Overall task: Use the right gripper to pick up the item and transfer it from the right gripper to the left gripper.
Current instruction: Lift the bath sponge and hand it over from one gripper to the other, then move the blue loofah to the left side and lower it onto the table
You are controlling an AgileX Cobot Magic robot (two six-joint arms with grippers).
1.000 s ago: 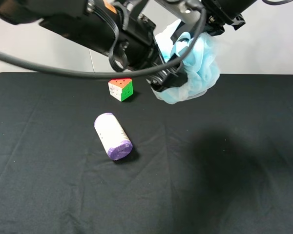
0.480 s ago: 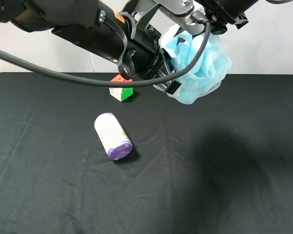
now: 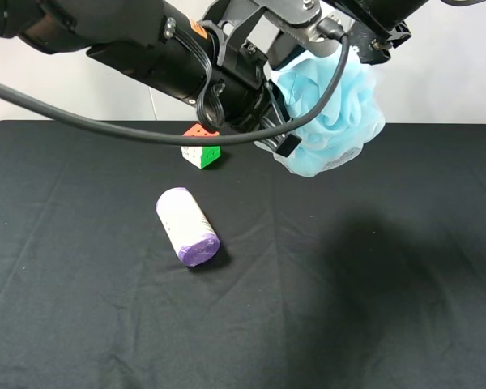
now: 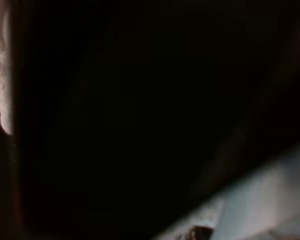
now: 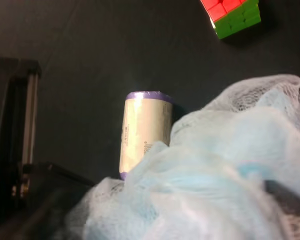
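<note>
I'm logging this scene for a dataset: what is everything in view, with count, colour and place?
bath pouf: one, light blue, up in the air over the table's far side
puzzle cube: one, multicoloured, far side of the table, partly behind the left arm
cylinder: one, white with purple cap, lying on its side left of centre
table: one, black cloth cover
wall: white, behind the table
left gripper: one, black, against the pouf's left side; grip unclear
right gripper: one, black, above the pouf; grip unclear

Clad in black housings on left arm [image 3: 138, 44] and right arm [image 3: 385, 14]; marked with small orange label [image 3: 199, 27] on the former; trailed by thick black cable [image 3: 81, 121].
</note>
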